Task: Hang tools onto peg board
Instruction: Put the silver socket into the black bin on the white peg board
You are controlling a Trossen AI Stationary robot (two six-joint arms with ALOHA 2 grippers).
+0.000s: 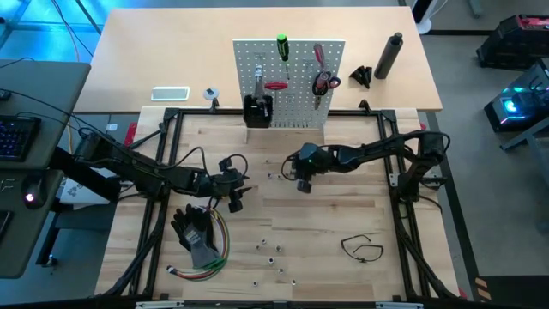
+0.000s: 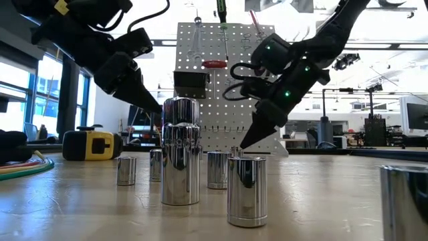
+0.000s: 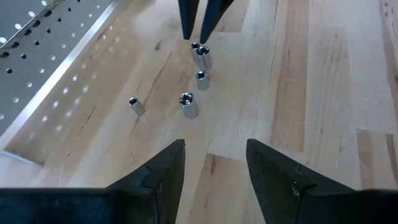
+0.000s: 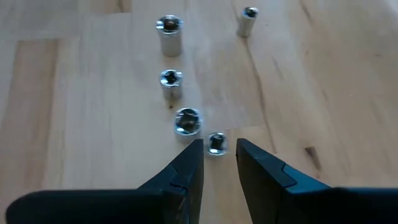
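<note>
Peg board [image 1: 296, 73]: upright at twelve o'clock on the table; four tools hang on it.
Sockets [image 4: 187, 121]: five small metal ones near the table's middle, seen from the right wrist.
Right gripper [image 4: 217, 163]: fingers slightly apart, straddling the nearest socket [image 4: 216, 144], not clamped.
Left gripper [image 3: 214, 165]: at nine o'clock, fingers apart, empty.
Black loop [image 1: 362, 248]: one, at four o'clock.

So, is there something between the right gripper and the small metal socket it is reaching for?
Nothing visible does. The right gripper is open, with the nearest socket standing just past its fingertips on bare wood. A larger socket stands close beside it and could be bumped.
</note>
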